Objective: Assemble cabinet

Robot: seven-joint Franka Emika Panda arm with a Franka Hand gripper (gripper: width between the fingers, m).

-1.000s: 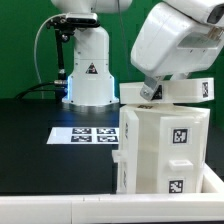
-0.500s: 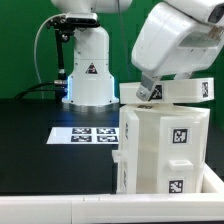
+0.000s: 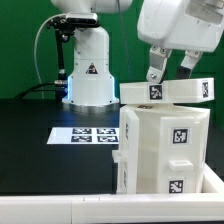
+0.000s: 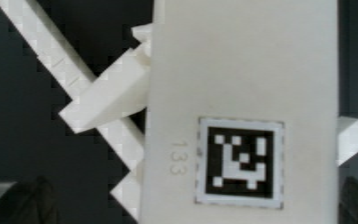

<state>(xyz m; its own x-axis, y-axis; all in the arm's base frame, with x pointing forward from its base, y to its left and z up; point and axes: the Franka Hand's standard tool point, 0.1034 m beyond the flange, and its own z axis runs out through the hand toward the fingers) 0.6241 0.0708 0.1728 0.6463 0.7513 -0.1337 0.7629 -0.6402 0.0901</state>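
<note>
The white cabinet (image 3: 165, 150) stands at the exterior view's right, a boxy body with black-and-white tags on its walls. A white top slab (image 3: 170, 92) lies across it, a little askew and overhanging. My gripper (image 3: 171, 68) hangs just above that slab, open, with nothing between its fingers (image 3: 155, 68). The wrist view looks straight down on the slab (image 4: 211, 90) and its tag (image 4: 242, 165), with slanted white edges of other cabinet parts (image 4: 105, 95) beside it. The fingertips barely show at that picture's corners.
The marker board (image 3: 85, 133) lies flat on the black table (image 3: 30, 130), at the exterior view's left of the cabinet. The arm's white base (image 3: 88, 75) stands behind it. A white rail (image 3: 60, 210) runs along the table's front edge.
The gripper has opened, let go of the top slab and risen clear of it. The slab stays lying on the cabinet body.
</note>
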